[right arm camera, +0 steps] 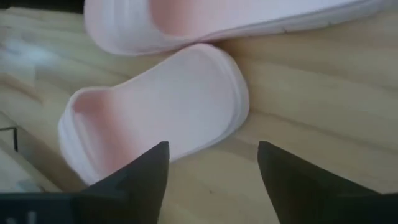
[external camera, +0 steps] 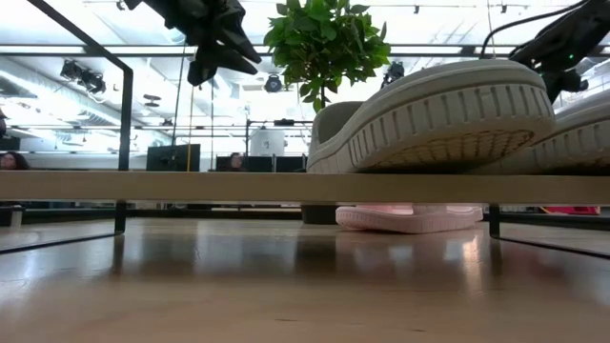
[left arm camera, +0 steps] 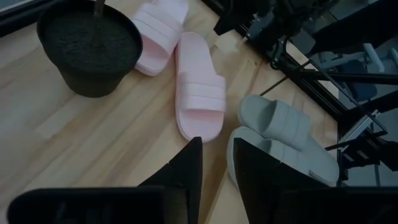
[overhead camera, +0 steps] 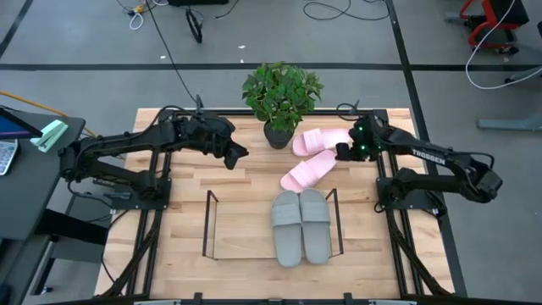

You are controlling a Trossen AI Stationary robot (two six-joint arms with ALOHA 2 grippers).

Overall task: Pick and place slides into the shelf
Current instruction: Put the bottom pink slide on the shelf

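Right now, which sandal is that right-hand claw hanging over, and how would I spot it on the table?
Start at the potted plant at the table's far edge. Just right of its pot lie two pink slides; the right gripper hovers, open, over the nearer pink slide. It is the one angled toward the shelf, its end almost meeting the grey pair there.

In the low view, the shelf (external camera: 286,186) edge hides the top of a pink slide (external camera: 410,218); grey slides (external camera: 448,114) run off frame.
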